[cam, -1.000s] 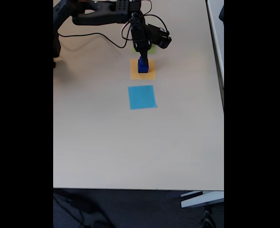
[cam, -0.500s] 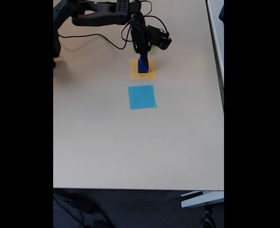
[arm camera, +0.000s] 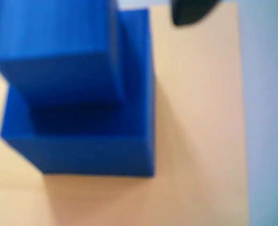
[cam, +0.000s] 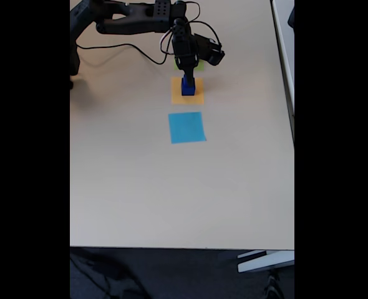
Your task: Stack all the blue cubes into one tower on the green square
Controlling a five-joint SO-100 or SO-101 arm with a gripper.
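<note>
Jaws [cam: 185, 70] hang right over the blue cubes [cam: 188, 86]; whether they grip the top cube cannot be told. Since a second ago the arm has kept over the same spot while the cubes stayed on the orange square [cam: 196, 96]. Green square [cam: 199, 63] lies just beyond at 12 o'clock, so the tower awaits moving.

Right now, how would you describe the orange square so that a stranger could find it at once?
In the fixed view, look at the beige table and find the black arm at its far edge. Three flat squares lie in a line running away from it; the orange square is the middle one, between the light-blue square and the green square. Only it carries dark blue cubes.
</note>
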